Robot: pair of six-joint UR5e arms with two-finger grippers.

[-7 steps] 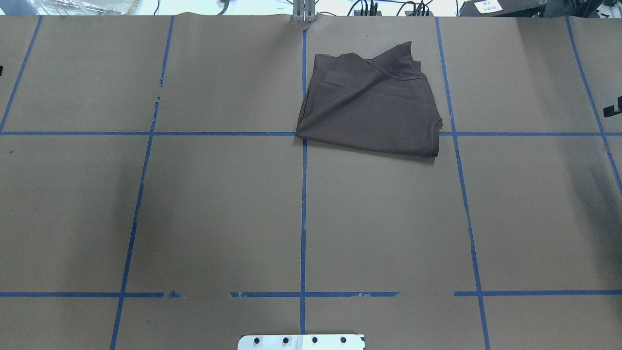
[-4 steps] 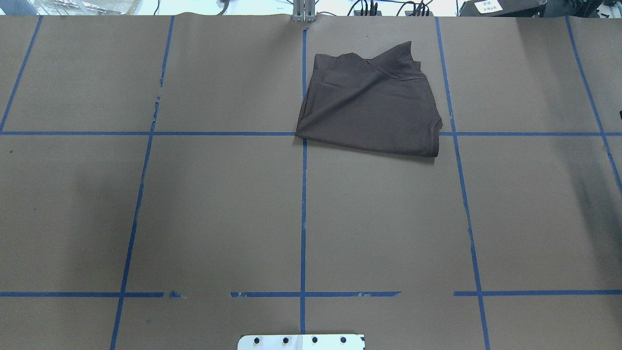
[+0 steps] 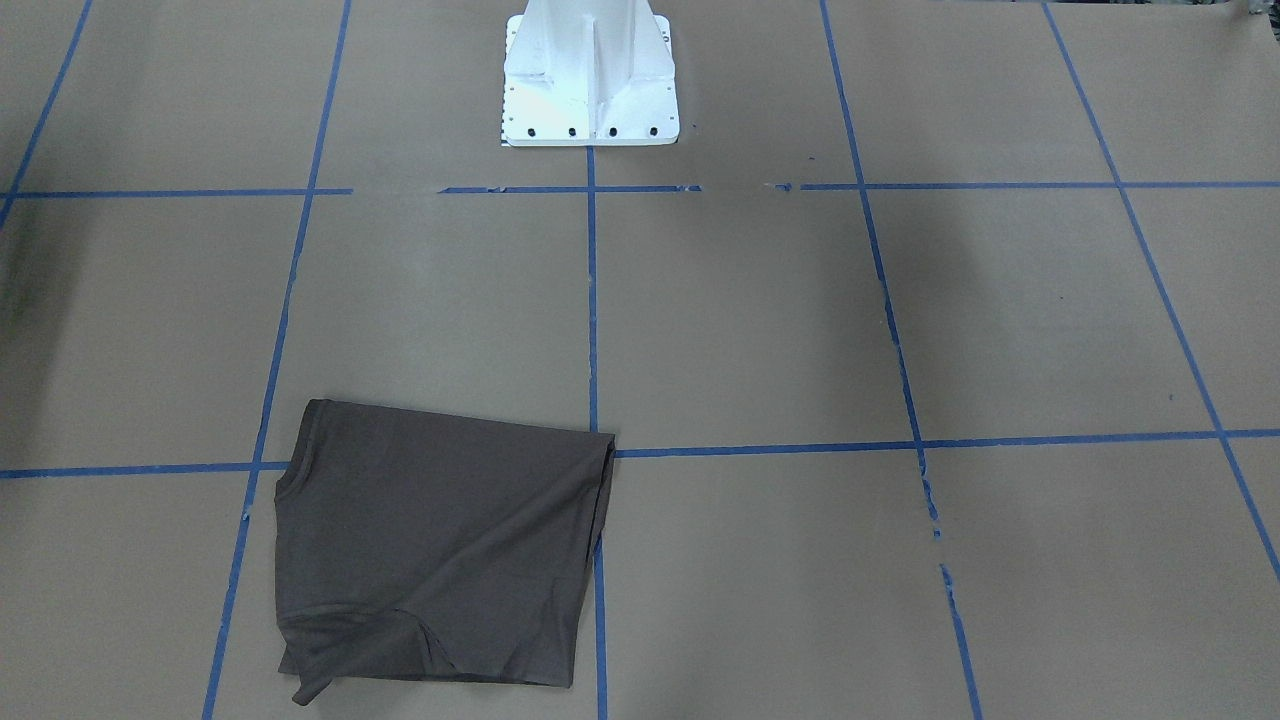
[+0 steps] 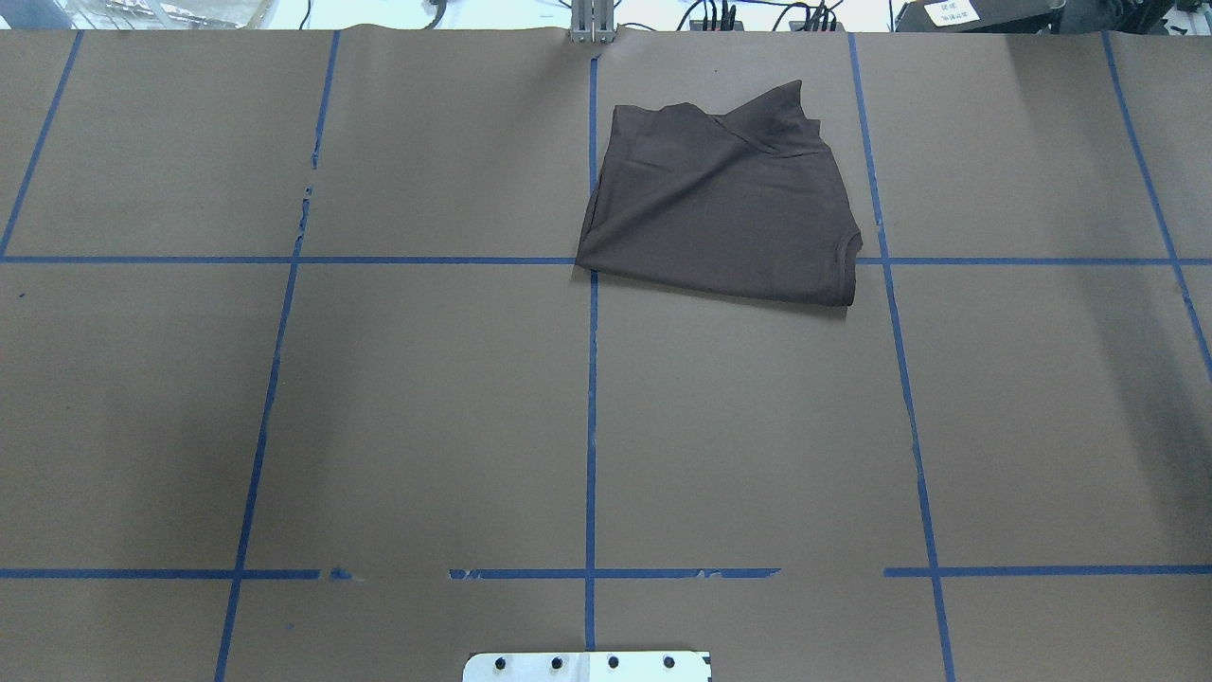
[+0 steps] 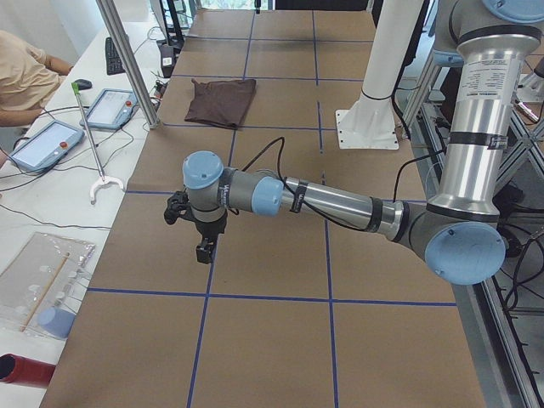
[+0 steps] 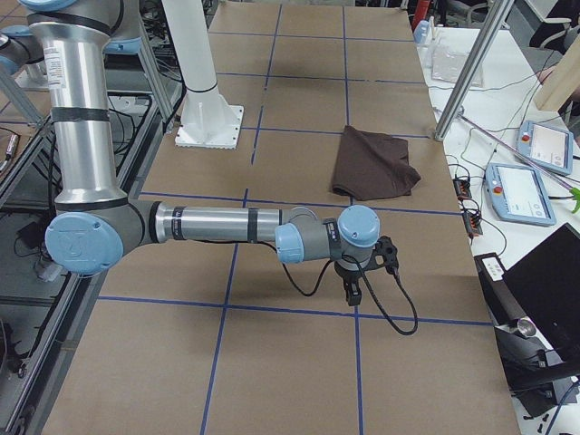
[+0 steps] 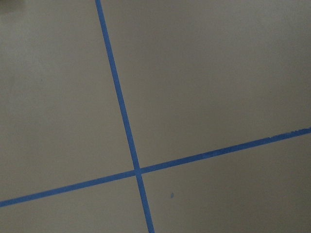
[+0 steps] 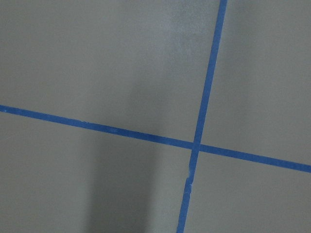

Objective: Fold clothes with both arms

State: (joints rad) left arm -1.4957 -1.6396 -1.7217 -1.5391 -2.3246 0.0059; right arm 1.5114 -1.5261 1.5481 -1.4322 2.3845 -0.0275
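The left gripper (image 5: 204,249) and right gripper (image 6: 352,292) are black, their arms (image 5: 340,202) silver-grey with light blue caps (image 5: 202,168). Beneath them the table (image 4: 426,407) is brown, gridded in blue tape (image 4: 591,426); the T-shirt (image 4: 720,218) beyond is dark brown.

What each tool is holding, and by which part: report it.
Nothing shows in either. The left tool and the right tool hang over the table, and the T-shirt lies folded, apart from both.

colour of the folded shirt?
The shirt is plain dark brown; the overhead view shows it best.
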